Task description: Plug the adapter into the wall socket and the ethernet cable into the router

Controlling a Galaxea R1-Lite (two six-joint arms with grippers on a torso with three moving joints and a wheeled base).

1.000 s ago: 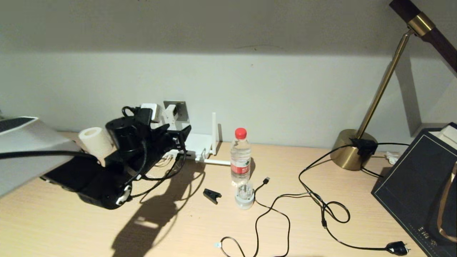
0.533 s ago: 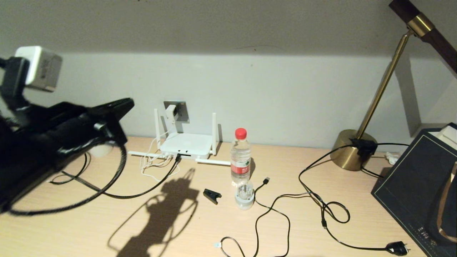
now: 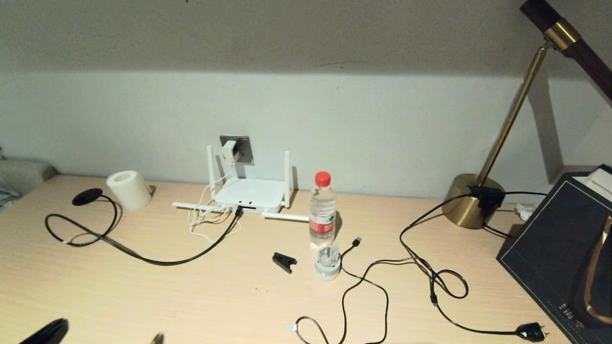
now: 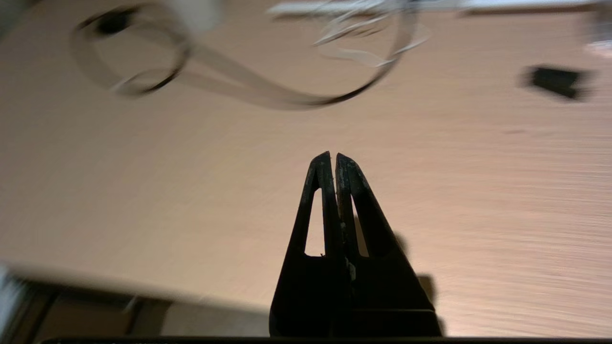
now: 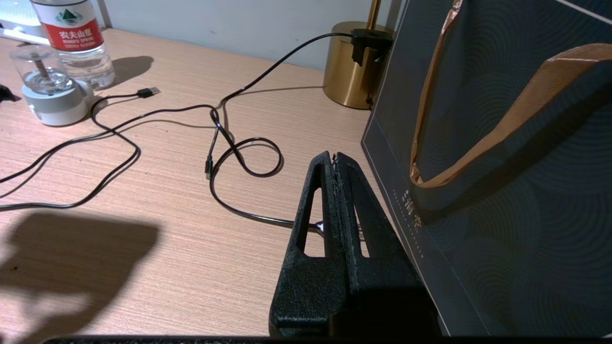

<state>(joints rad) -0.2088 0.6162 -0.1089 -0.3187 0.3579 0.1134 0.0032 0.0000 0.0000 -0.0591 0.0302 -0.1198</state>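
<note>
The white router (image 3: pixel 248 193) lies flat at centre left of the head view, two antennas upright, two flat on the wooden desk (image 3: pixel 239 296). The adapter (image 3: pixel 230 151) sits in the grey wall socket (image 3: pixel 243 148) directly above. The black ethernet cable (image 3: pixel 143 258) runs from the router's front edge leftward, looping to its oval end. A paper roll (image 3: pixel 125 189) stands left, a water bottle (image 3: pixel 322 210) right. Left gripper (image 4: pixel 333 160) and right gripper (image 5: pixel 334 160) are both clenched empty.
</note>
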